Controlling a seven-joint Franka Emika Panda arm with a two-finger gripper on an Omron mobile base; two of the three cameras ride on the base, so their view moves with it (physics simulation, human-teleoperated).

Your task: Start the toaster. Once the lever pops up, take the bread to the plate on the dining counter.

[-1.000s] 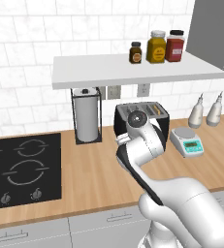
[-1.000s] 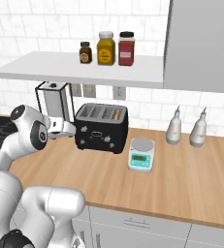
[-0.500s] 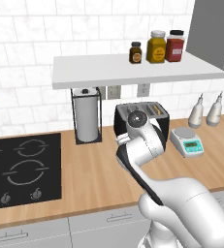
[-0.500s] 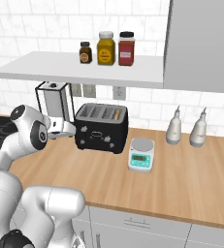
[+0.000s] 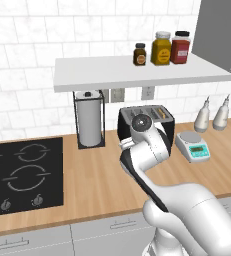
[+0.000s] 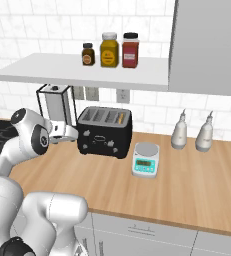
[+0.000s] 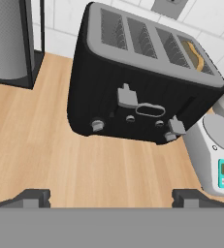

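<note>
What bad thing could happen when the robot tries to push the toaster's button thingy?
The toaster has two grey levers; the bread sits in the end slot, so pressing the wrong lever might toast nothing. The open gripper could also bump the white scale standing close beside the toaster.

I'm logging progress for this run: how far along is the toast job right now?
Done: the bread already sits in the end slot of the toaster. In hand: the tool is open and empty, short of the toaster's front, facing its two grey levers, touching neither. Left: press a lever to start it, wait for the pop, then carry the bread to the plate on the dining counter.
</note>
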